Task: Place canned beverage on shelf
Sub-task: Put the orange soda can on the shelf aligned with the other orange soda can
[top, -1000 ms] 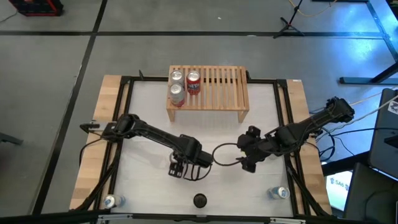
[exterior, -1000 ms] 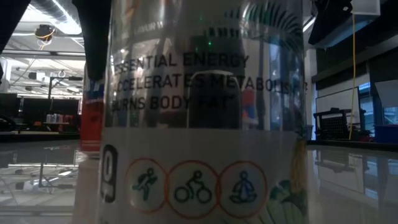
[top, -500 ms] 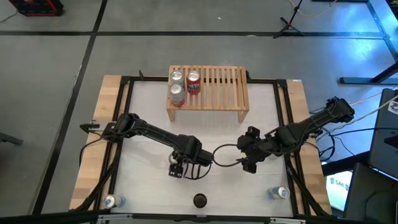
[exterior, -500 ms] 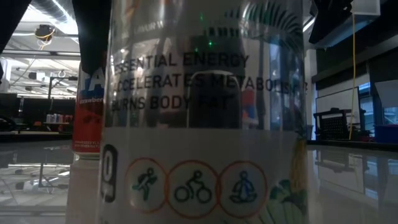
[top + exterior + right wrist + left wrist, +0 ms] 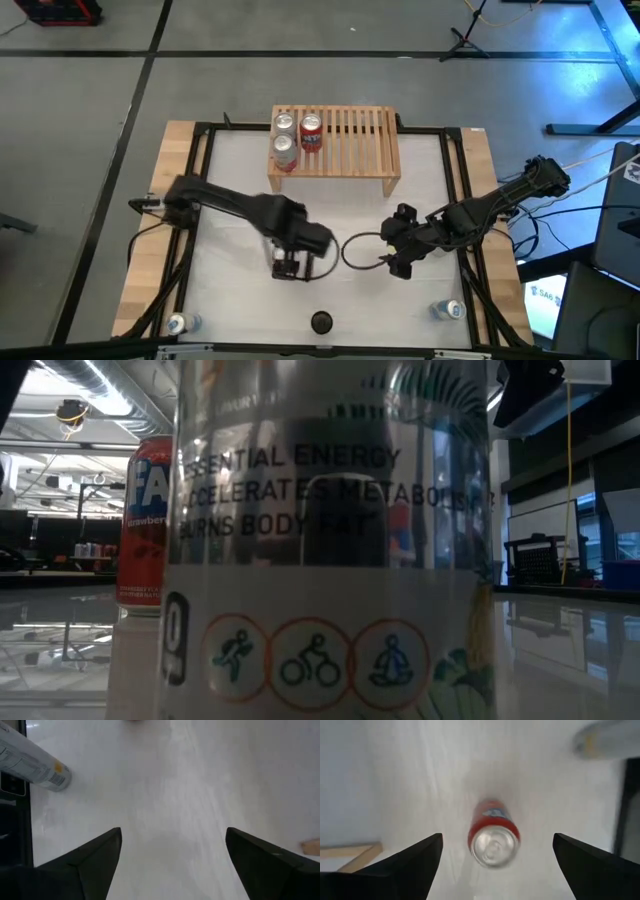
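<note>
Can: we judge the red can light, rigid, slick; we'd grip its mid-wall.
Left gripper: fingers apart above it.
Right gripper: fingers apart, idle.

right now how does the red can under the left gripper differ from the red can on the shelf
The red can under the left gripper stands on the white table, alone; the red can on the shelf stands on the wooden slats of the shelf, with two silver cans beside it. The table can sits below the left gripper's open fingers, ungrasped; the shelf can has no gripper near it. Both are upright, with silver tops.
</note>
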You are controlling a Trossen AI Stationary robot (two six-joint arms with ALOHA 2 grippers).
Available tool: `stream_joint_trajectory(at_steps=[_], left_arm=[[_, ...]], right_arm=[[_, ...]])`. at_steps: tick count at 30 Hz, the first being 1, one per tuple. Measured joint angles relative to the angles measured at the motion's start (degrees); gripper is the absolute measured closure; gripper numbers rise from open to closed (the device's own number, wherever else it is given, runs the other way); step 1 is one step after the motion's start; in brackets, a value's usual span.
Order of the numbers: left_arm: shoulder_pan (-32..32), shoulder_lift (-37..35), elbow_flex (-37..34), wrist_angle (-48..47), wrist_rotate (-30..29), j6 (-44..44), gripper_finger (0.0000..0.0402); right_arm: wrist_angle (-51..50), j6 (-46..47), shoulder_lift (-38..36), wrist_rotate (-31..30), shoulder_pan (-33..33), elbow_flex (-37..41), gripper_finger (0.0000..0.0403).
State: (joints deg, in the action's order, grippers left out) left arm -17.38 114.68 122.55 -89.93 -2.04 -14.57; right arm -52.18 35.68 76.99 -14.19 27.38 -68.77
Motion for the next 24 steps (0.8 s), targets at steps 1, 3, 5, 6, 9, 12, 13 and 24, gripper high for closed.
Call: stream_joint_trajectory(at_steps=[1, 3, 5, 6, 9, 12, 13, 24], left_arm=[[-0.6, -1.8, 0.1, 0.1, -1.1, -1.2, 0.0033], [-1.8, -5.4, 0.1, 0.5, -4.6, -4.0, 0.0033], [-3.4, -8.7, 0.1, 0.5, -8.6, -6.0, 0.0033], [-4.2, -10.4, 0.1, 0.5, -10.5, -6.8, 0.0033], [-7.3, -15.5, -1.6, 0.8, -15.0, -9.3, 0.0033], [-10.4, -20.9, -5.3, 0.8, -18.3, -12.8, 0.0033], [-11.6, -22.9, -7.1, 0.8, -19.3, -14.4, 0.0033], [-25.0, -41.8, -36.9, 14.0, -25.2, -28.4, 0.0033]], right_arm=[[0.4, 0.0, 0.0, -0.4, 0.0, 0.0, 0.0056], [2.5, 0.0, 0.0, -0.9, 0.0, 0.0, 0.0056], [5.7, 0.0, 0.0, -2.1, 0.0, 0.0, 0.0056], [7.4, 0.0, 0.0, -2.8, 0.0, 0.0, 0.0056], [13.4, 0.0, 0.7, -3.2, -0.2, 0.0, 0.0056], [21.0, -0.1, 2.5, -1.8, -1.3, 0.0, 0.0056], [23.8, -0.4, 3.2, -1.1, -1.8, 0.0, 0.0055], [43.6, -9.2, 15.7, 9.1, -7.9, -9.0, 0.0008]])
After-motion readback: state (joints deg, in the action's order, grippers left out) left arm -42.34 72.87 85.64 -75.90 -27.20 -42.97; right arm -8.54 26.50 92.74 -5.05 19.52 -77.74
